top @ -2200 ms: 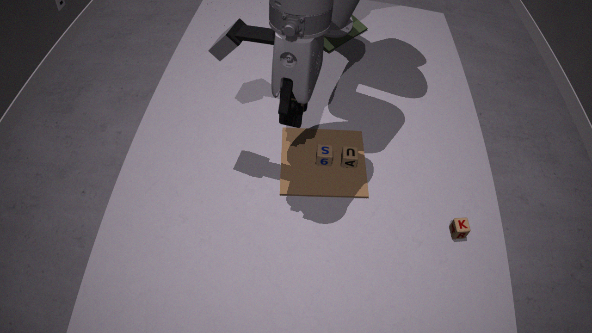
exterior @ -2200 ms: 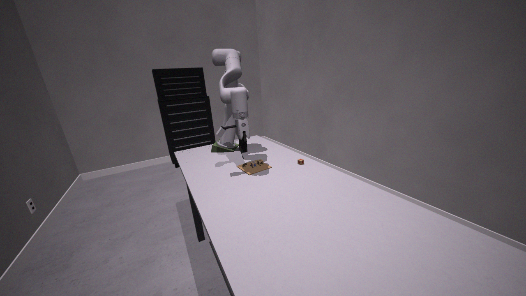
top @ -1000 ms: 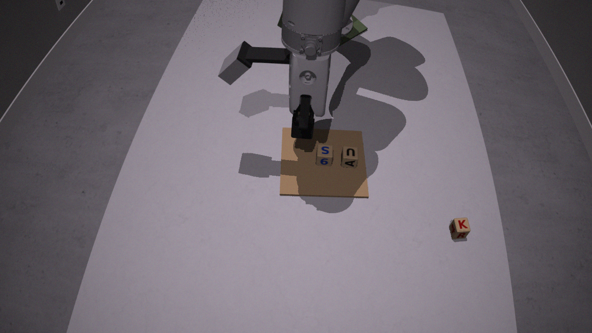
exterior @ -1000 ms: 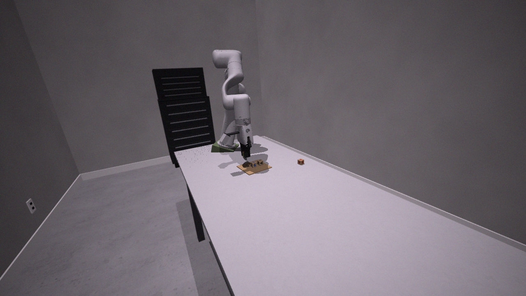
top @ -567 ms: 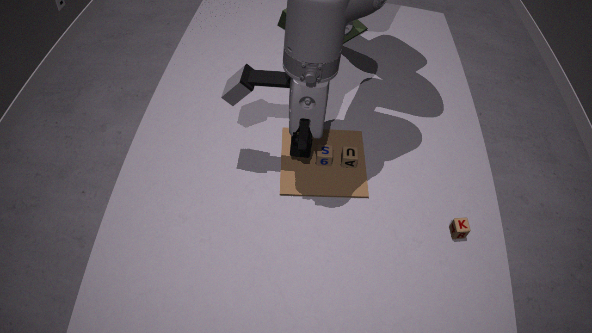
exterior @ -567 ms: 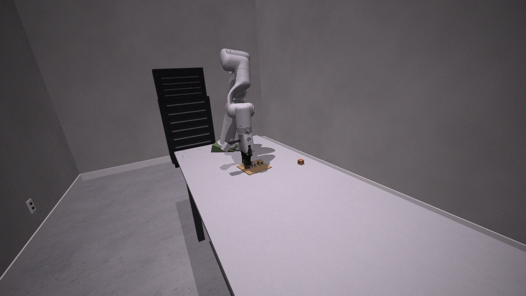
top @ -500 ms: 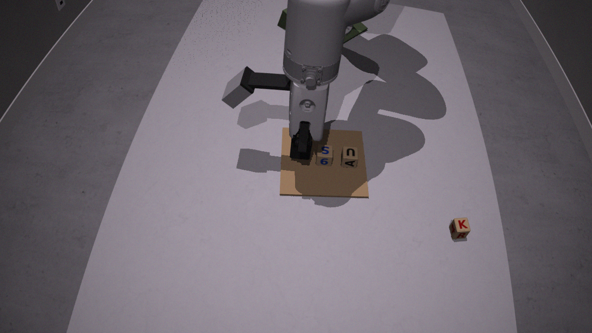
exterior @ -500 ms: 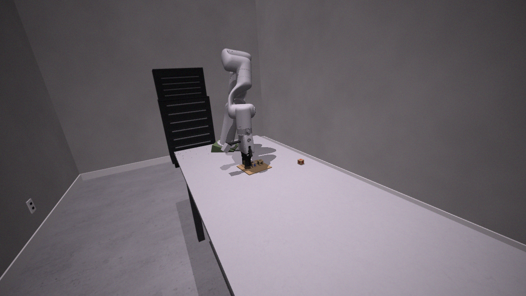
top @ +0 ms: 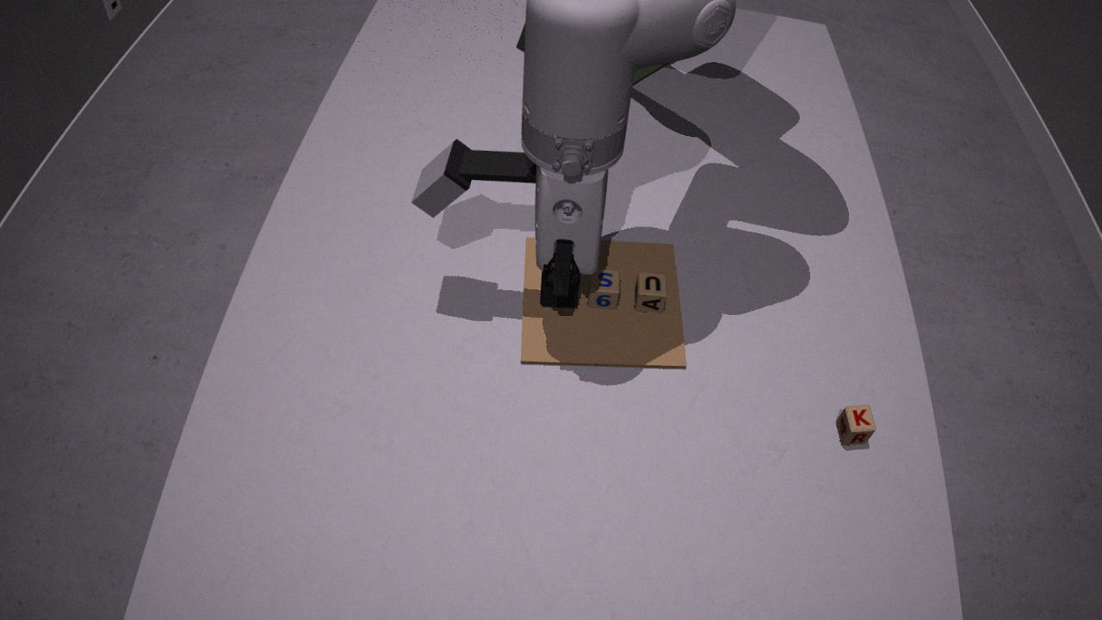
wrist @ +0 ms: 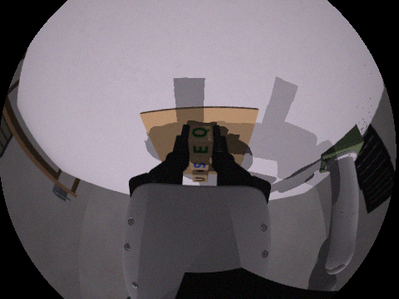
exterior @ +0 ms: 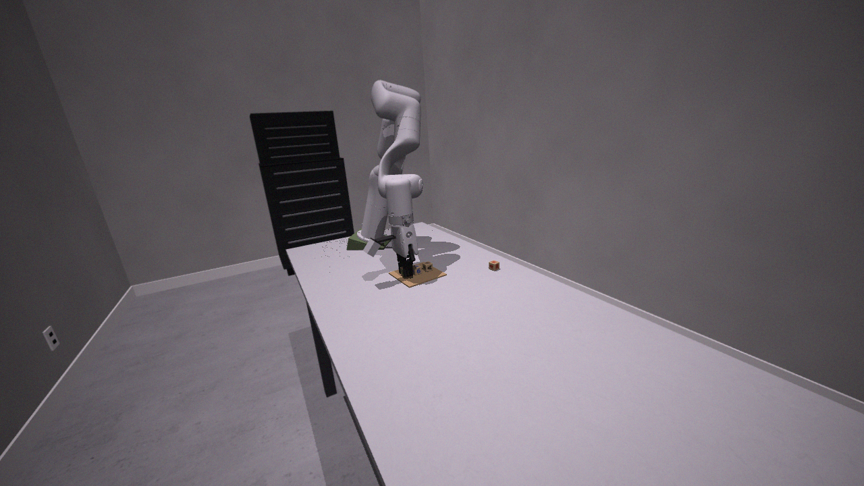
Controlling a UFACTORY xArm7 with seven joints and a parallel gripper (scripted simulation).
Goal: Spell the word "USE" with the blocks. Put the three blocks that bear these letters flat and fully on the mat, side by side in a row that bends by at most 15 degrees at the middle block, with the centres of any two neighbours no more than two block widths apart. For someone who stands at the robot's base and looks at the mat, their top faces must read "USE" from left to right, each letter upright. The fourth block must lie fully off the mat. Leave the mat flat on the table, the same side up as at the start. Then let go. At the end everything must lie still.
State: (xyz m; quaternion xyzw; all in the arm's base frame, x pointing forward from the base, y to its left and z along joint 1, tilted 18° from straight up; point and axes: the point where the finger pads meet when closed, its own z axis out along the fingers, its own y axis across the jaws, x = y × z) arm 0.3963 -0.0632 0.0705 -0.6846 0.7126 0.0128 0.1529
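Observation:
A tan mat (top: 602, 310) lies on the white table. On it stand the block with a blue S (top: 604, 288) and, to its right in the top view, the block with a black U (top: 651, 291), close together in a row. My gripper (top: 559, 288) is low over the mat's left part, just left of the S block, and is shut on the block with green letters E and Q (wrist: 199, 152), which shows between the fingers in the wrist view. In the top and exterior views the fingers hide this block. I cannot tell whether it touches the mat.
The block with a red K (top: 856, 424) lies on the table well off the mat, to the front right. The arm's base on a green plate (exterior: 356, 243) is behind the mat. A black slatted panel (exterior: 302, 181) stands at the table's far end.

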